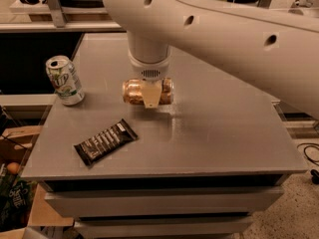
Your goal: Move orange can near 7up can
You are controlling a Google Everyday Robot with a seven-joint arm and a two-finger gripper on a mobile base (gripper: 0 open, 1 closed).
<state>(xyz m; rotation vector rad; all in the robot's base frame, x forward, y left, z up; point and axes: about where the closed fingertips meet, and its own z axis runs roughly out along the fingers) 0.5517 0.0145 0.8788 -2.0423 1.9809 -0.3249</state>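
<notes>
**Orange can held on its side, short of the 7up can**

The grey surface (224, 133) carries every item but the orange can. The white arm (224, 29) enters from 2 o'clock and drops at centre. A dark wrapped bar (105, 142) lies at 7 o'clock of the load, off the likely route. The 7up can (65, 80) stands upright at 9 o'clock, apart, marking the goal. The orange can (132, 91) lies horizontal, gripped mid-body, probably for balance. The pincer (149, 99) is clamped on it; the can is clear of the surface.

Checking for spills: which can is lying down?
The orange can, held sideways in the claw over the middle of the table; the 7up can stands upright.
</notes>
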